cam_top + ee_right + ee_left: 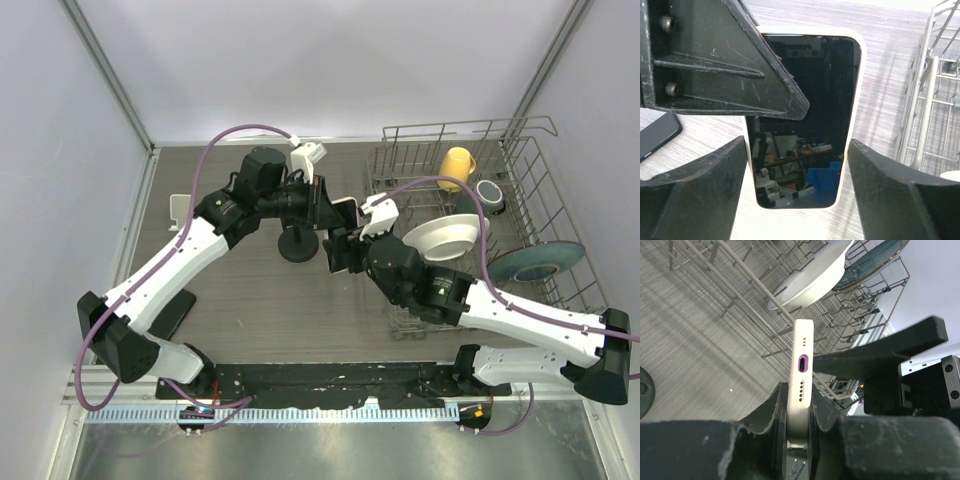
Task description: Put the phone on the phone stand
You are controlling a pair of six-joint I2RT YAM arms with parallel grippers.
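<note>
The phone (pixel 345 207) is white-edged with a dark screen and hangs in the air above the table, between both grippers. My left gripper (pixel 322 205) is shut on it. In the left wrist view the two pads press the phone (pixel 802 365) flat on its front and back, charging port facing the camera. My right gripper (pixel 343 240) is wide open around it. In the right wrist view the phone (pixel 805 125) stands between the wide-set fingers (pixel 700 190), which touch its long side edges. The phone stand (pixel 298 245), black with a round base, stands on the table just left of the phone.
A wire dish rack (pixel 530 135) fills the right side, holding a white bowl (pixel 440 238), a yellow cup (pixel 457 165), a dark cup (pixel 490 193) and a teal plate (pixel 535 262). A small white holder (pixel 180 210) sits at the left table edge.
</note>
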